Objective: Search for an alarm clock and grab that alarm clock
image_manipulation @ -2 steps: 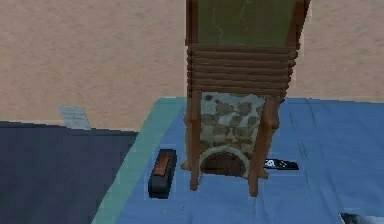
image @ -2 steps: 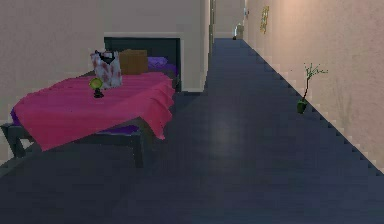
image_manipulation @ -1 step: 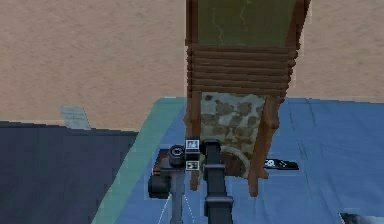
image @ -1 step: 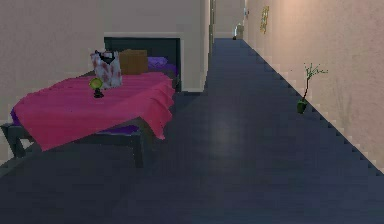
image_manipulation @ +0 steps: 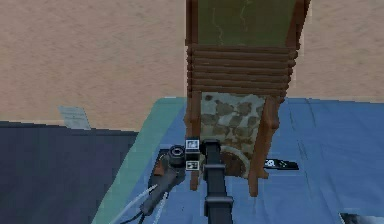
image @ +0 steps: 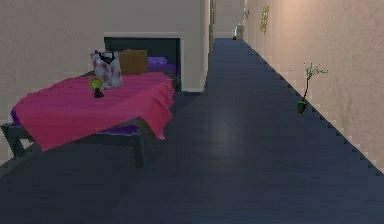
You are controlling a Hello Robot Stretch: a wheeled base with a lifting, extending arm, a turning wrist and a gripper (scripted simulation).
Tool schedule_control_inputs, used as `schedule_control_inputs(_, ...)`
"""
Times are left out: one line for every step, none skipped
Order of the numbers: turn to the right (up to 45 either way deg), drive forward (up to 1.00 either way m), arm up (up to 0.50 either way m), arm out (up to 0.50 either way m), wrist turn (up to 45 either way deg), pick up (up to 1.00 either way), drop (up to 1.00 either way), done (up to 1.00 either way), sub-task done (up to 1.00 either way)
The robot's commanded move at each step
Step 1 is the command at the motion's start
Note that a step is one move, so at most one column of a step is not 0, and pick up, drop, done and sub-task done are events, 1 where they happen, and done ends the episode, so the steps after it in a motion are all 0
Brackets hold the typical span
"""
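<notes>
A small dark thing with a yellowish spot (image: 97,87) stands on the pink blanket of a bed (image: 70,115) at the forward view's left; its shape is too small to name. In the arm side view the dark arm (image_manipulation: 216,195) rises from the bottom edge. The gripper (image_manipulation: 152,198) reaches down-left from the white marker squares (image_manipulation: 192,152). It lies over the edge of a raised, blue-covered surface (image_manipulation: 320,140) and holds nothing.
A white patterned object (image: 106,67), a brown cushion (image: 133,62) and a purple pillow (image: 160,64) lie at the bed's head. A corridor (image: 235,60) runs ahead, with a potted plant (image: 306,92) by its wall. A tall wooden slatted piece (image_manipulation: 240,90) and a flat dark object (image_manipulation: 283,165) are on the raised, blue-covered surface.
</notes>
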Motion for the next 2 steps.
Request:
schedule_control_inputs(0.0, 0.00, 0.00, 0.00, 45.0, 0.00, 0.00, 0.00, 0.00)
schedule_control_inputs(0.0, 0.00, 0.00, 0.00, 45.0, 0.00, 0.00, 0.00, 0.00)
